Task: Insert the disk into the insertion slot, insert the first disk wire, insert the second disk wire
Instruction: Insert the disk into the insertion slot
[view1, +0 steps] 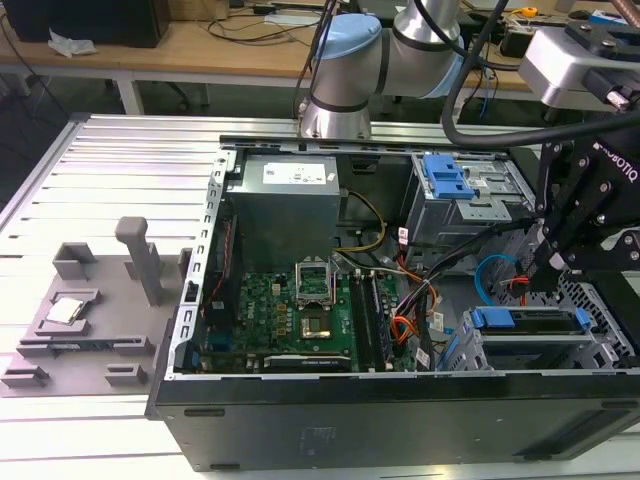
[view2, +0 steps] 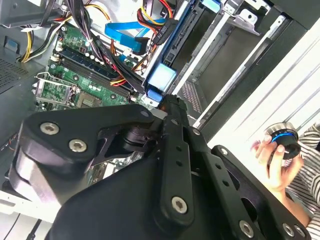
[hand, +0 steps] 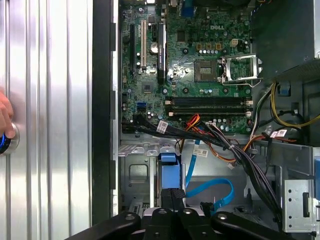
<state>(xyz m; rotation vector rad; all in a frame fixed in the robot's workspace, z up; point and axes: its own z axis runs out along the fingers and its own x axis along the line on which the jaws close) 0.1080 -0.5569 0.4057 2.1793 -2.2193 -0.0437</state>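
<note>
The disk (view1: 530, 320) lies flat in the insertion slot (view1: 592, 300), the perforated cage at the case's corner on the exterior view's right. Its blue carrier end (hand: 168, 172) faces my gripper (hand: 172, 194). In both wrist views the black fingers are shut together, with the tips (view2: 169, 102) right at the blue carrier (view2: 161, 77). In the exterior view my gripper (view1: 545, 262) hangs just above the cage. The second disk wire (hand: 212, 189) loops light blue beside the disk (view2: 122, 27), (view1: 487, 272). I cannot pick out the first disk wire among the cable bundles.
The motherboard (hand: 200, 75) covers part of the case floor, and black and orange cable bundles (hand: 235, 150) cross toward the cage. A grey bay with a blue latch (view1: 445, 180) sits behind it. A person's hand (view2: 270, 155) holds a round knob outside the case. A grey fixture (view1: 90, 300) lies on the table.
</note>
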